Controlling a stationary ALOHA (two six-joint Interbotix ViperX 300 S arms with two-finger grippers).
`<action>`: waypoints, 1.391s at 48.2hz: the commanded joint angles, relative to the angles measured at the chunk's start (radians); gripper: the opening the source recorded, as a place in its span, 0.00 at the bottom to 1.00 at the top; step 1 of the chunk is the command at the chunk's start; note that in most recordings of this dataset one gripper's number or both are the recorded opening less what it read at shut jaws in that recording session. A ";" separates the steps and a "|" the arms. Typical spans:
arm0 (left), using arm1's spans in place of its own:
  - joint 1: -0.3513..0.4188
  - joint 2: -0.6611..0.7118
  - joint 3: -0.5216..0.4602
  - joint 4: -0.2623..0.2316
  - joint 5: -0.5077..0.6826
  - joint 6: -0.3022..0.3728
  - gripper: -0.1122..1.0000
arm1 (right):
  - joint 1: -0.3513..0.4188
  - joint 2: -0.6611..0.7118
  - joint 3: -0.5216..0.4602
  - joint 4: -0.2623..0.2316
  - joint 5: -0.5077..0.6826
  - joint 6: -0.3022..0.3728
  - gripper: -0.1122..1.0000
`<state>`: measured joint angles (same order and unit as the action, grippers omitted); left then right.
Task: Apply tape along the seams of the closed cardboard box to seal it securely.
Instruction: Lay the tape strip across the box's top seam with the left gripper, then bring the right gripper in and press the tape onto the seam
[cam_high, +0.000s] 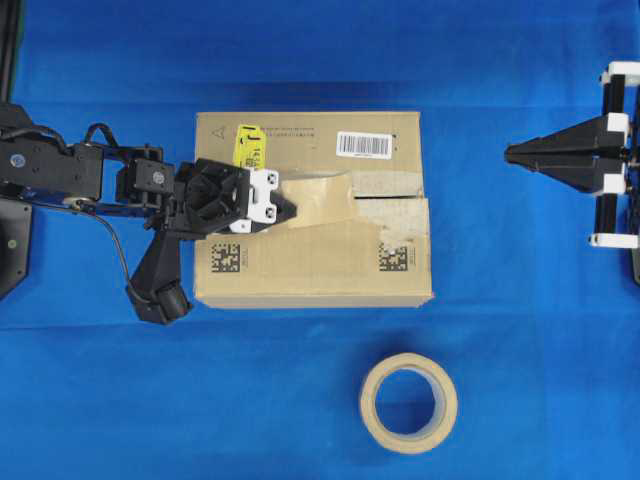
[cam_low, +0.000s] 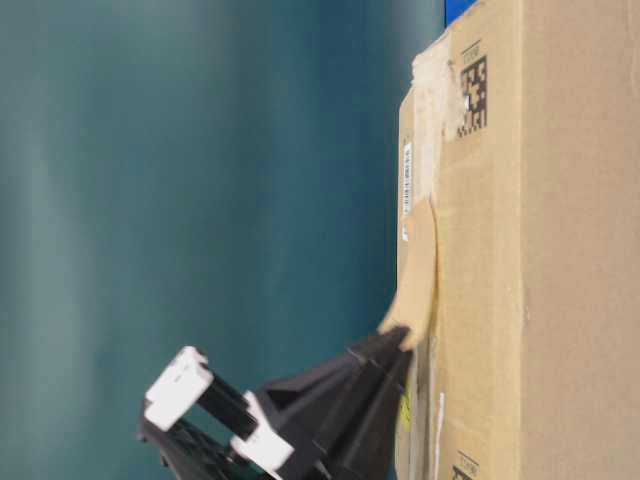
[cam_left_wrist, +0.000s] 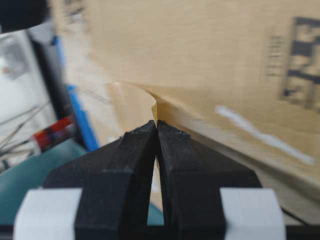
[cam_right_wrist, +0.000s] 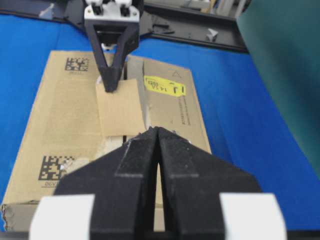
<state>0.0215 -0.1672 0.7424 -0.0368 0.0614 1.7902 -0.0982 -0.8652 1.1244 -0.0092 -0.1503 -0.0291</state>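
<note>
The brown cardboard box (cam_high: 300, 262) lies mid-table, its yellow sticker (cam_high: 247, 145) and barcode label (cam_high: 363, 144) on the far flap. The tape (cam_high: 325, 200) is a tan piece lying over the left half of the seams (cam_high: 392, 197). My left gripper (cam_high: 293, 212) is shut on the tape's left end. From table level that end of the tape (cam_low: 418, 270) curls up off the box (cam_low: 560, 250) to the gripper (cam_low: 400, 340). The right gripper (cam_high: 508, 152) hovers shut and empty off the box's right side. Its wrist view shows the tape (cam_right_wrist: 120, 110) and the left gripper (cam_right_wrist: 110, 89).
A round tan tape roll (cam_high: 371, 405) lies on the blue cloth in front of the box. Greyish old tape residue (cam_high: 395, 215) edges the seam's right half. The left arm (cam_high: 60, 165) stretches in from the left edge.
</note>
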 joint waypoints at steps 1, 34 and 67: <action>0.009 -0.011 -0.021 0.000 0.035 0.003 0.11 | -0.003 0.011 -0.021 0.000 -0.021 0.000 0.10; 0.020 -0.009 -0.025 0.000 0.066 0.006 0.11 | 0.000 0.233 -0.086 0.012 -0.195 0.049 0.10; 0.020 -0.009 -0.025 0.000 0.066 0.000 0.11 | 0.009 0.666 -0.396 0.005 -0.169 0.066 0.54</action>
<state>0.0368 -0.1672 0.7363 -0.0368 0.1304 1.7932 -0.0920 -0.2040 0.7655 -0.0015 -0.3175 0.0383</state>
